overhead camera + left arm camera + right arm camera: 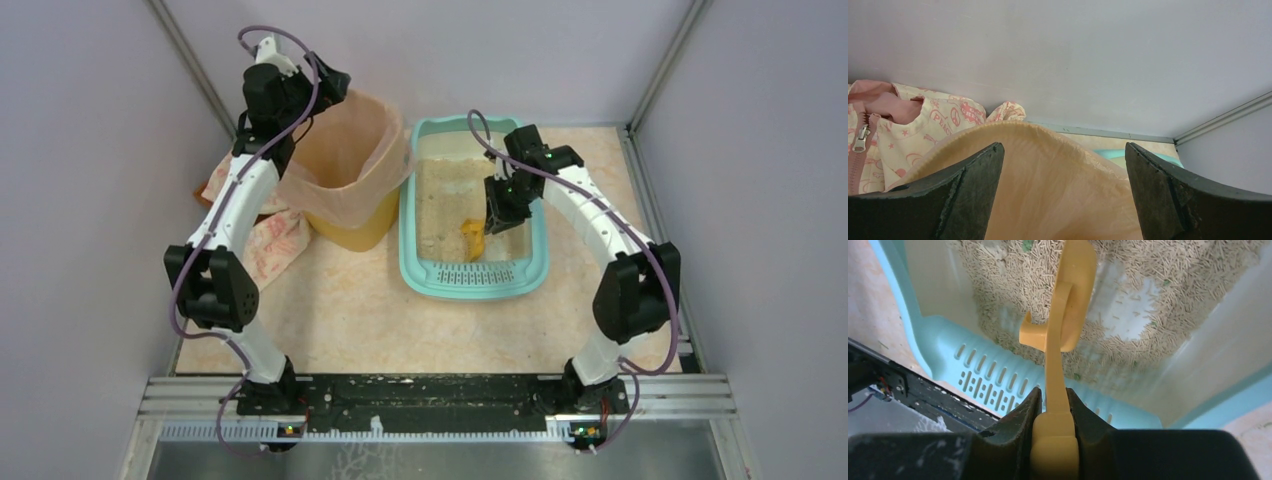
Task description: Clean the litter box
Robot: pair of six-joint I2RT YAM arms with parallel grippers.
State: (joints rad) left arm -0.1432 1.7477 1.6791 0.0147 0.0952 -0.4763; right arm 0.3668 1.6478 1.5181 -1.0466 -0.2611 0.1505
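The teal litter box point(534, 262) stands right of centre, its slotted grille point(475, 276) at the near end, beige litter point(440, 200) inside. My right gripper point(500, 215) is shut on the handle of a yellow scoop point(472, 240) and holds it over the litter near the grille. In the right wrist view the scoop point(1068, 300) hangs edge-on above the litter point(1148, 280), its handle between my fingers point(1020, 415), with the grille point(993, 380) below. My left gripper point(335, 90) is open at the far rim of the yellow bin, its fingers point(973, 180) above the peach liner point(1048, 190).
The round yellow bin point(350, 232) with its peach bag liner point(345, 150) stands left of the litter box. A pink-patterned cloth point(270, 240) lies left of the bin, also in the left wrist view point(898, 130). Grey walls enclose the table on three sides.
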